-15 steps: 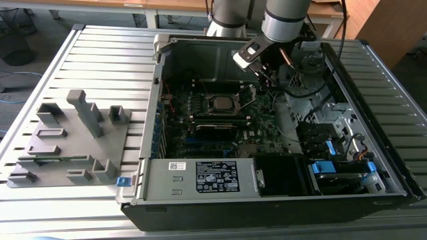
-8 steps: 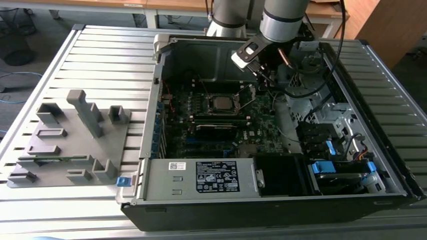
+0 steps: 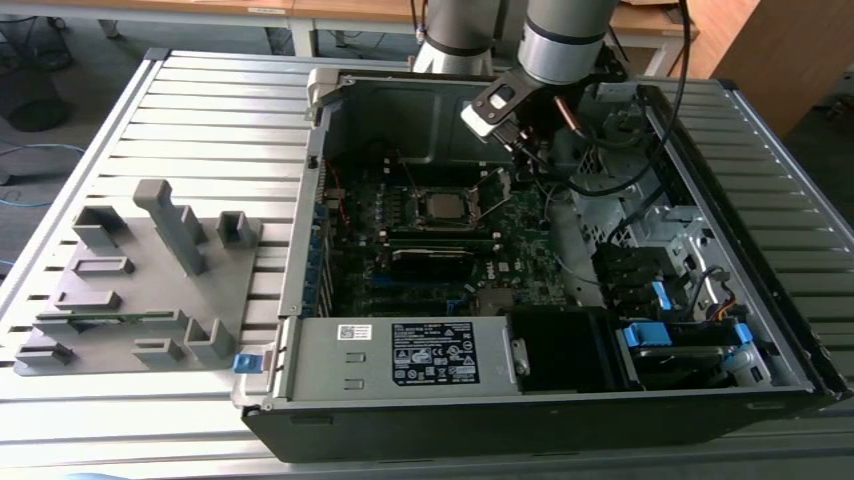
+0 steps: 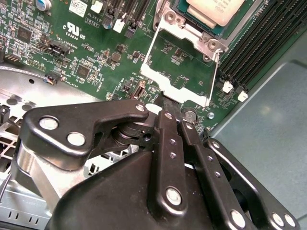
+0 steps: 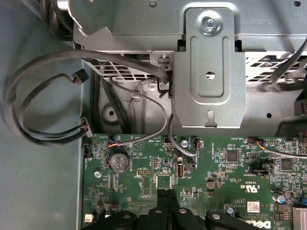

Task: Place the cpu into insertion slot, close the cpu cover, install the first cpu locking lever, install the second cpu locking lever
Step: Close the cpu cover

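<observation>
Silver-grey and flat, the cpu [image 4: 218, 12] already sits in the insertion slot [image 4: 189, 31], so the piece in play is the cpu cover [image 4: 184, 95]. It is a thin metal frame swung open off the socket, with green motherboard [image 4: 86, 48] showing through its window. The gripper [image 4: 172, 109] has its black fingers [image 4: 165, 143] drawn together, tips right at the cover's free edge. Whether a lip of the frame is pinched between them I cannot tell. I'd judge the cover light, stiff and slick, bare metal turning on a hinge. It is best taken by that outer edge and kept from dropping hard onto the chip, which looks the fragile part. The second wrist view gives the socket, the cover and the long black memory slots [image 4: 259, 43] alongside. The first wrist view looks across another stretch of the board, to a coin cell [image 5: 118, 162], looped grey cables [image 5: 38, 96] and a sheet-metal bracket [image 5: 209, 72]. The exterior view takes in the whole open computer case [image 3: 300, 250] on the slatted table [image 3: 200, 120], with the labelled power supply box [image 3: 427, 352] at the front.
</observation>
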`<state>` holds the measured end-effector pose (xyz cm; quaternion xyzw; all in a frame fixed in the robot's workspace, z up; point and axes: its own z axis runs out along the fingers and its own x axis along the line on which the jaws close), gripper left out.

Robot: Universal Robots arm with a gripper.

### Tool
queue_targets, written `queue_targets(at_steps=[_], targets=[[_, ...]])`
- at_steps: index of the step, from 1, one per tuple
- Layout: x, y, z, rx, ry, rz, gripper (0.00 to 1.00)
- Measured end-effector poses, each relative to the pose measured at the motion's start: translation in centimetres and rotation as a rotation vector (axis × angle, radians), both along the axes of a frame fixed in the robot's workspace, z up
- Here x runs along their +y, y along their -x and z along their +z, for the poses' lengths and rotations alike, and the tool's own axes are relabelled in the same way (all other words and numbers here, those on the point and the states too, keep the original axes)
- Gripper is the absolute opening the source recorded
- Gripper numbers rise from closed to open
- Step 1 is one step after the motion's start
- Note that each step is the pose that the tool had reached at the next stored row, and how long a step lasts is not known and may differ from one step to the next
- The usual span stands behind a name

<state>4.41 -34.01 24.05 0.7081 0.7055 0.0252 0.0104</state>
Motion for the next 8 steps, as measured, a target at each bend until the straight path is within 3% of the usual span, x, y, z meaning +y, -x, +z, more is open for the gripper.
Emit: queue_targets(at_steps=[8], targets=[[0.00, 0.08, 0.00, 0.0000, 0.0000, 0.000, 0.11]])
